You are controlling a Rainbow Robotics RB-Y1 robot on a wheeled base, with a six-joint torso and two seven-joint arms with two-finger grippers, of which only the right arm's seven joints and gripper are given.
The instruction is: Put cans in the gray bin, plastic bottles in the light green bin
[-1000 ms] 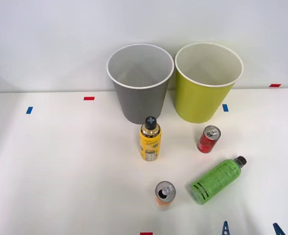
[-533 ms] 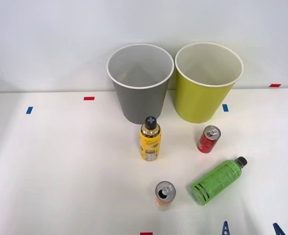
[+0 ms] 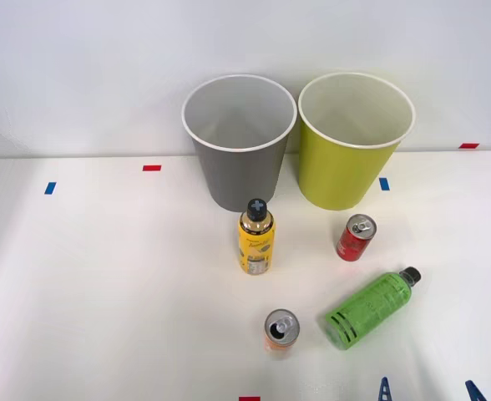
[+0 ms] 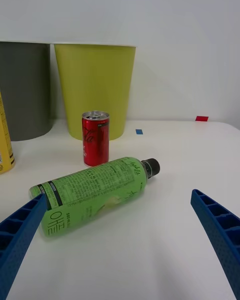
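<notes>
Right gripper [image 4: 120,250]: two fingers [image 4: 217,230], solid saturated blue, matte plastic look. Each finger is flat-sided and tapers toward a narrow tip. Inner faces are flat, backed by a row of transverse ribs with hollow slots between, giving a straight edge along the gripping side. Front view: the two finger tips [image 3: 384,389] appear as small blue triangular points with a slotted, ladder-like profile. No cables, screws or markings visible.

black Coca-Cola script on red can [image 4: 95,138], Korean print on green bottle [image 4: 90,192]
</notes>
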